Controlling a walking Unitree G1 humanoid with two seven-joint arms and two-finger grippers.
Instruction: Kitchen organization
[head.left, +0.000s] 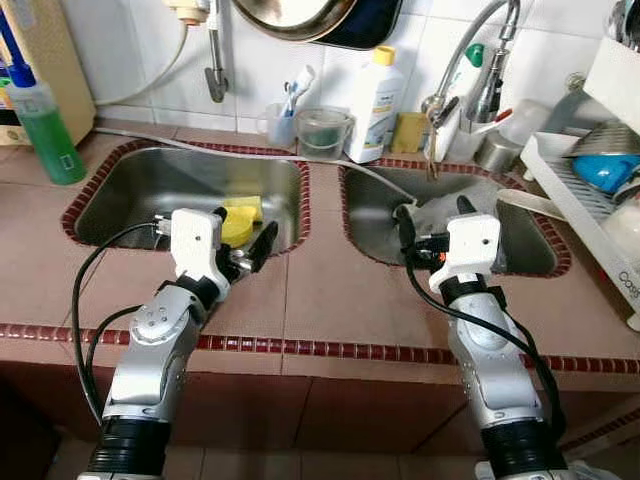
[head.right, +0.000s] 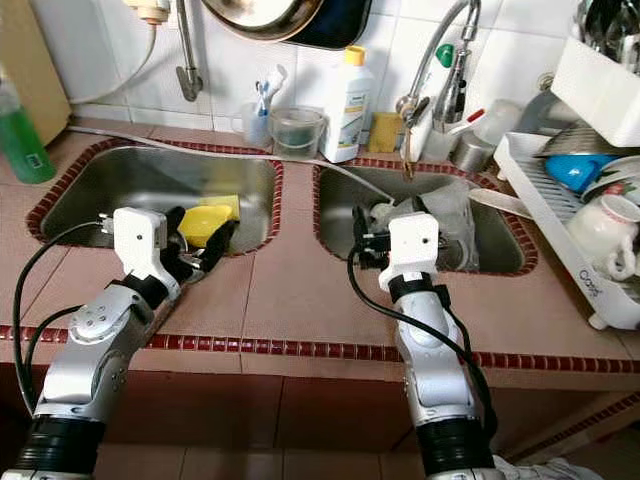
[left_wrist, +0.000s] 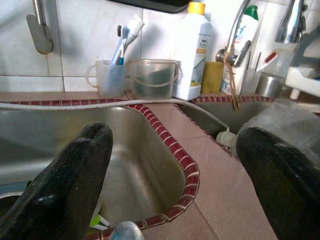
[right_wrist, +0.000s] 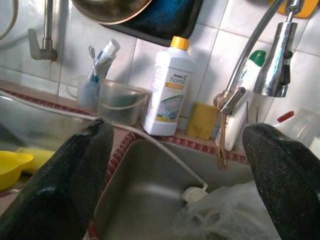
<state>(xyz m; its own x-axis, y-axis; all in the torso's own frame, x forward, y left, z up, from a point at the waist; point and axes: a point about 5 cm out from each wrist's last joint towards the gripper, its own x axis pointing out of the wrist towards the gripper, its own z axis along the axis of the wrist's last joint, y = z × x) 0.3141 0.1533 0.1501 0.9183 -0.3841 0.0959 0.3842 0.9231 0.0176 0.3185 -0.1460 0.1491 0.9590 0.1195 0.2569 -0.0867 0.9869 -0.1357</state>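
My left gripper (head.left: 245, 235) is open at the near right corner of the left sink (head.left: 150, 180), right over a yellow plastic dish (head.right: 205, 220) that lies in it. In the left wrist view the fingers (left_wrist: 70, 180) stand wide apart with nothing between them. My right gripper (head.left: 432, 218) is open too, held over the near edge of the right sink (head.left: 370, 215). A crumpled clear plastic bag (head.right: 452, 215) lies in that sink just beyond the gripper.
Along the tiled back ledge stand a cup with toothbrushes (head.left: 283, 120), a clear tub (head.left: 324, 130), a white detergent bottle (head.left: 376, 105), a yellow sponge (head.left: 408, 132) and the faucet (head.left: 485, 70). A green bottle (head.left: 45, 125) stands far left. A dish rack (head.left: 585, 205) with crockery stands right.
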